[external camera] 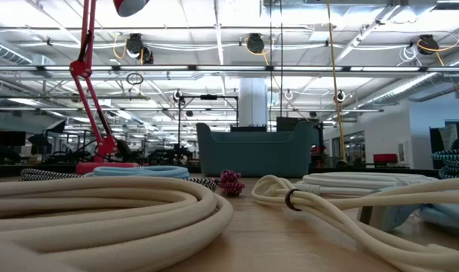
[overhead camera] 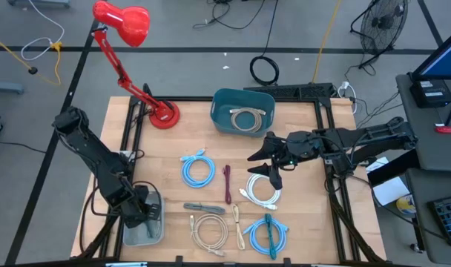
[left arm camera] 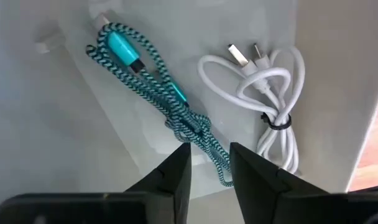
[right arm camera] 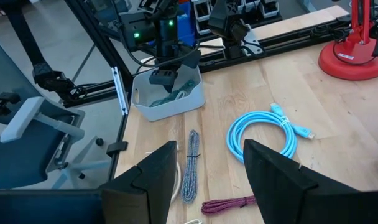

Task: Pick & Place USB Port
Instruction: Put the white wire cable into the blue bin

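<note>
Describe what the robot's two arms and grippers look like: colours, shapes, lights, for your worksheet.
Both arms are dark, nearly black, jointed segments. The left gripper has two dark fingers that taper to narrow tips; the right gripper has the same dark fingers. In the right wrist view, small green lights glow on the left arm.
</note>
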`<state>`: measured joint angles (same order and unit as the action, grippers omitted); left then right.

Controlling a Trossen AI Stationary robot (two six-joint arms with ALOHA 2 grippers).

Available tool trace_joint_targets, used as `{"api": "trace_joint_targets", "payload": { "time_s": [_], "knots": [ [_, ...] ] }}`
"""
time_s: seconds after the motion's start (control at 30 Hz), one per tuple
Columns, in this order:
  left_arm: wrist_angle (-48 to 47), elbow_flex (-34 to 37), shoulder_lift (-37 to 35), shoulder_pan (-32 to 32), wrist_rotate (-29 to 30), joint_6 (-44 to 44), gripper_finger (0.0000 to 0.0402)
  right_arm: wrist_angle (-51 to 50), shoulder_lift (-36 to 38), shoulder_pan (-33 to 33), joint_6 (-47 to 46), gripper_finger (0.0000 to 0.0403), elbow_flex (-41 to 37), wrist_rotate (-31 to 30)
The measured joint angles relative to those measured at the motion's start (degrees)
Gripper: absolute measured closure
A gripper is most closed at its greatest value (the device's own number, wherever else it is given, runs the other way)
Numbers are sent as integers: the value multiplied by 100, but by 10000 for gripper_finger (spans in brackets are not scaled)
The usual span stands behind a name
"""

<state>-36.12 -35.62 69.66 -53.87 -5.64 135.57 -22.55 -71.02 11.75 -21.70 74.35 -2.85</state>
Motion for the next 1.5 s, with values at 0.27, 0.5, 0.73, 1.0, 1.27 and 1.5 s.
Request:
{"api": "trace_joint_targets", "payload": {
  "time_s": [0.27, 0.5, 0.73, 1.0, 1.27, 1.5],
  "knots": [
    [-312, -396, -289, 0, 339, -11, 280, 0, -2, 0, 36, 224, 0, -2],
    [-1042, -1169, -556, 0, 1290, -350, 280, 69, -2, 0, 115, 224, 0, -4],
    [-1120, -1742, -636, 108, 3107, -1059, 279, 152, -2, -4, 222, 224, 0, -7],
    [-643, -1949, -644, 861, 4426, -2556, 279, 153, -2, -2, 290, 224, 0, -7],
    [499, -1949, -839, 2029, 4391, -4828, 279, 414, -2, -2, 33, 224, 0, -7],
    [1722, -1949, -1119, 3020, 3569, -6931, 279, 1083, -2, -11, -582, 225, 0, -335]
  ]
}}
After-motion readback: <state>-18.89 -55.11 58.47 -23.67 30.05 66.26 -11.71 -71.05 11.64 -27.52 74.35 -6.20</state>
